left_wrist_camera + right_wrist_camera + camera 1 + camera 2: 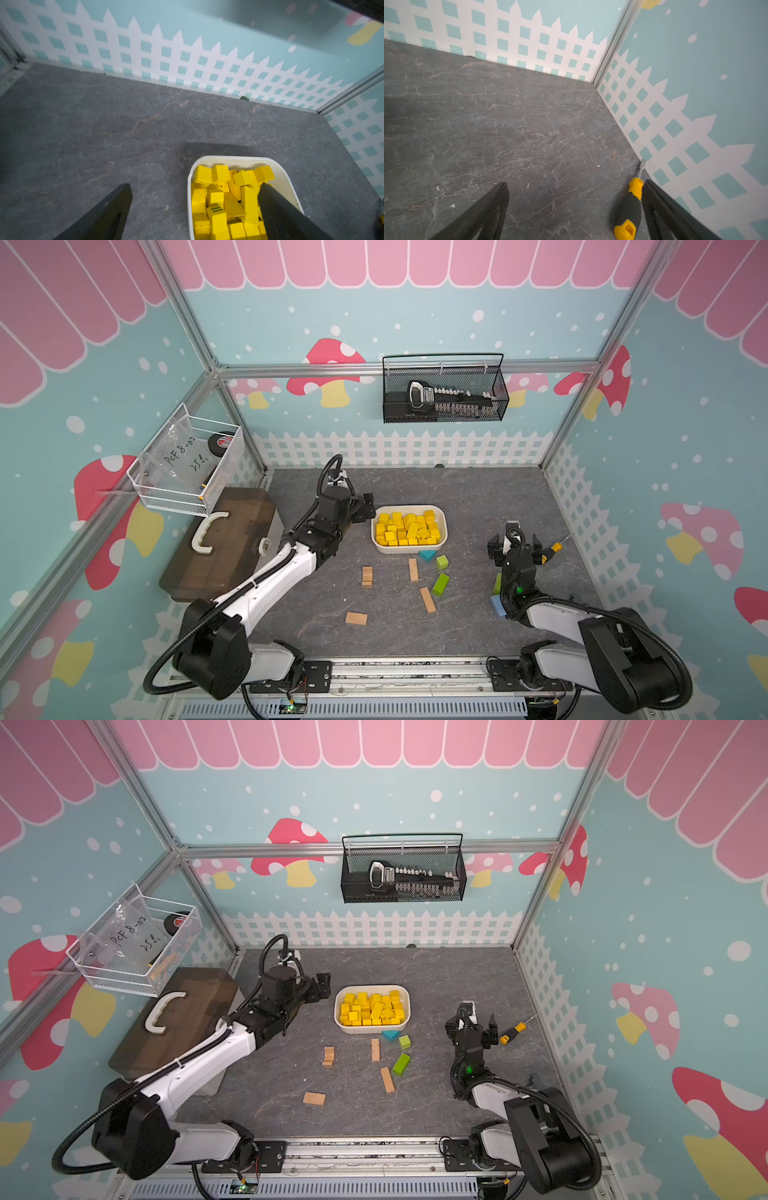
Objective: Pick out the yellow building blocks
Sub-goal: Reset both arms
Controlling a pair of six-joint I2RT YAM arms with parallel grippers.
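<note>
As it gapes wide, left hand [194,186] empty

From high at the front, both top views look steeply down on the whole bench [478,497] toward the back wall [415,448], giving me almost identical pictures. My left wrist camera hangs close over the tub [234,159] of yellow building blocks [220,174]; my right one skims the bench near the screwdriver [630,205], which both top views also catch.

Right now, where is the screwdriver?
In a top view the screwdriver lies on the table, on its right side near the fence-patterned wall, just beside the right gripper.
</note>
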